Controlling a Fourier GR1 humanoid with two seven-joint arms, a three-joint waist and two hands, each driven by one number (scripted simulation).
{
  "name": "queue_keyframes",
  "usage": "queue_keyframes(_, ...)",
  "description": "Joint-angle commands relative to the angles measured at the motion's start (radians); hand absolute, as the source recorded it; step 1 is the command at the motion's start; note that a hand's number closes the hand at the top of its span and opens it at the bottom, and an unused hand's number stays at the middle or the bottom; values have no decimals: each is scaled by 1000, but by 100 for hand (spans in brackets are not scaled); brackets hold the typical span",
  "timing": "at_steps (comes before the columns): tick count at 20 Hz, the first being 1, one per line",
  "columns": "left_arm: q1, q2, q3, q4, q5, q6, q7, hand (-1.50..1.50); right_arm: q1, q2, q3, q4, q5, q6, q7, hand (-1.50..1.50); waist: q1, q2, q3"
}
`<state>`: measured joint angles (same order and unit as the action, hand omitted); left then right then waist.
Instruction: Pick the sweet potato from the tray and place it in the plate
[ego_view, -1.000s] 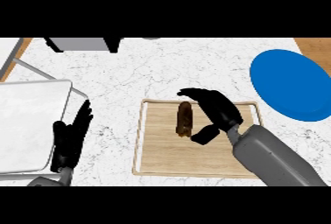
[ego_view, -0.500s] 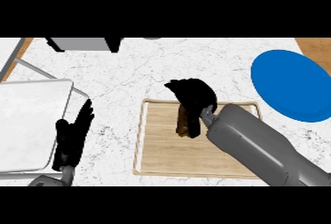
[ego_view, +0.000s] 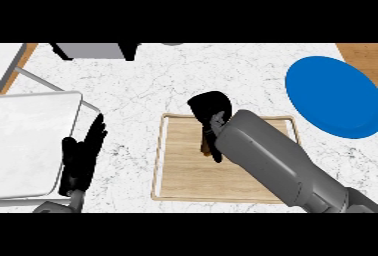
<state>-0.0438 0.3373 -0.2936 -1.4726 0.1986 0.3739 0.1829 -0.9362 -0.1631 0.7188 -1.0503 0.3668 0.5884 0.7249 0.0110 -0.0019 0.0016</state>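
Observation:
The brown sweet potato (ego_view: 205, 145) lies on the wooden tray (ego_view: 181, 175) in the middle of the counter, and only a thin strip of it shows. My right hand (ego_view: 210, 108) covers it from above. Its fingers curl down over the potato's far end and its thumb runs along the potato's right side. The grey forearm hides the tray's right half. The blue plate (ego_view: 331, 95) sits at the far right, apart from the tray. My left hand (ego_view: 81, 156) rests open at the lower left, fingers pointing up.
A large pale board (ego_view: 29, 145) lies at the left edge, just beside my left hand. A grey and black appliance (ego_view: 92, 50) stands at the top left. White marble counter (ego_view: 148, 85) surrounds the tray.
My right hand has swung from the tray's right side onto the sweet potato and curled over it. The forearm now hides much of the tray. The left hand has not moved.

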Motion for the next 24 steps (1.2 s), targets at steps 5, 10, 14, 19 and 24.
queue_keyframes(5,-17,-12,46,2,-37,-22,26,0,-2,80,-57,176,124,34,-74,-150,0,4,-2)
queue_keyframes(10,45,-63,42,3,-68,-33,-22,0,60,58,-113,72,161,103,-66,-150,-7,1,-2)
queue_keyframes(14,-12,-34,84,-12,-83,-48,51,0,40,120,-118,230,250,21,-160,-150,0,4,-1)
queue_keyframes(19,-40,-60,150,97,-48,-123,-29,0,81,124,-156,183,286,79,-133,-150,-6,3,-2)
queue_keyframes(24,-27,-121,112,64,-135,-57,-1,0,131,147,-152,235,370,22,-196,-150,-6,3,-2)
